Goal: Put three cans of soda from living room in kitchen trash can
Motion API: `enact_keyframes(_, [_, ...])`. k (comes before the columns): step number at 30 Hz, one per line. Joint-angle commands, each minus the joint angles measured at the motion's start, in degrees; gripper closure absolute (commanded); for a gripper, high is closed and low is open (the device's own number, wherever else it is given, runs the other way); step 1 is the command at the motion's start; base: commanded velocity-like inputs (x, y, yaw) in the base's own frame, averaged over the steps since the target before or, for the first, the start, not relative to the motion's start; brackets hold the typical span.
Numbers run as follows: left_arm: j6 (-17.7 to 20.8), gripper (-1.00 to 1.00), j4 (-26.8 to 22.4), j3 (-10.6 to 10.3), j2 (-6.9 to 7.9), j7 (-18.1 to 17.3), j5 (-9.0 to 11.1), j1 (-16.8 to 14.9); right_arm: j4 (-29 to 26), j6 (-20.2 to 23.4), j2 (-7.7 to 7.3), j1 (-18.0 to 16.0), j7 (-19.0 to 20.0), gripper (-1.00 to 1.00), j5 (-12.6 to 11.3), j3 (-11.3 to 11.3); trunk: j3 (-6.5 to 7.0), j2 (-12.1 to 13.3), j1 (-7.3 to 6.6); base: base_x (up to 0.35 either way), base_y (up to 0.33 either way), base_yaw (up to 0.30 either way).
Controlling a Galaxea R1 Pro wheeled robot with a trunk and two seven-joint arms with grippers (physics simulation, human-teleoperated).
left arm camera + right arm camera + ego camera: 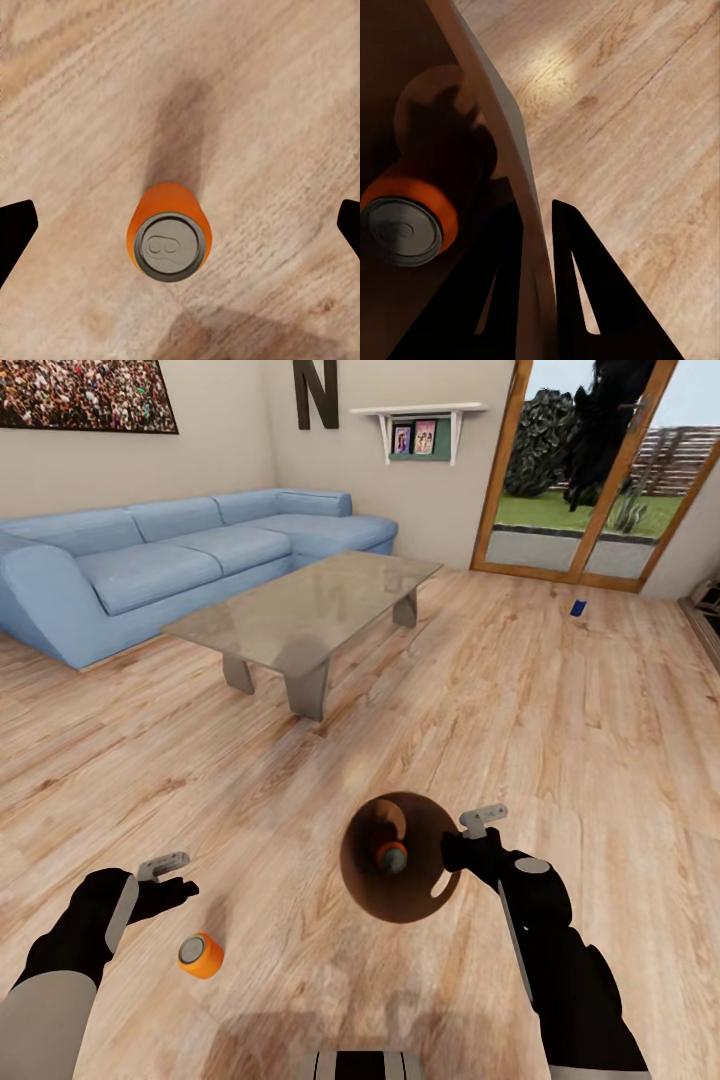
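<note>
I am in the living room. An orange can of soda [201,955] [169,236] stands upright on the wood-plank floor, just below my left gripper [168,882]. That gripper is open, its fingertips [16,229] spread wide on either side of the can without touching it. My right gripper [456,852] [537,225] is shut on the rim of the tash can [362,885] [501,112], one finger inside the wall and one outside. A second orange can [392,856] [411,219] lies inside on the brown bottom. A dark blue can [578,607] lies far off on the floor near the glass doors.
A low glass-topped table [310,605] stands ahead, with a blue corner sofa [160,565] behind it on the left. Wood-framed glass doors [590,480] are at the far right. Open plank floor lies between me and the blue can.
</note>
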Motion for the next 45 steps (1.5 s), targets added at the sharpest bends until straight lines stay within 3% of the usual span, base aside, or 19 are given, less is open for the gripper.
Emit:
enact_keyframes(1, [0.0, -1.00, 0.0, 0.0, 0.00, 0.0, 0.0, 0.0, 0.0, 0.2, 0.01, 0.0, 0.4, 1.00, -1.1, 0.0, 0.01, 0.0, -0.01, 0.000, 0.000, 0.000])
enact_keyframes(19, [0.0, -1.00, -0.1, 0.0, 0.00, 0.2, -0.1, 0.0, 0.0, 0.2, 0.02, 0.1, 0.4, 1.00, -1.1, 0.2, -0.08, 0.0, -0.01, 0.000, 0.000, 0.054])
enact_keyframes(38, [-0.3, -1.00, 0.0, -0.8, -0.09, 0.3, -0.1, 0.1, -0.6, 0.2, -0.12, -0.5, 0.2, 1.00, -0.9, 0.7, -4.29, -0.3, 0.48, 0.000, 0.000, 0.001])
enact_keyframes(45, [-0.9, -1.00, 0.0, -1.8, -0.32, 0.3, -0.1, 0.1, -0.6, 0.9, -0.17, -4.9, 0.3, 1.00, -0.8, 0.8, -5.84, -0.4, 0.66, 0.000, 0.000, 0.000])
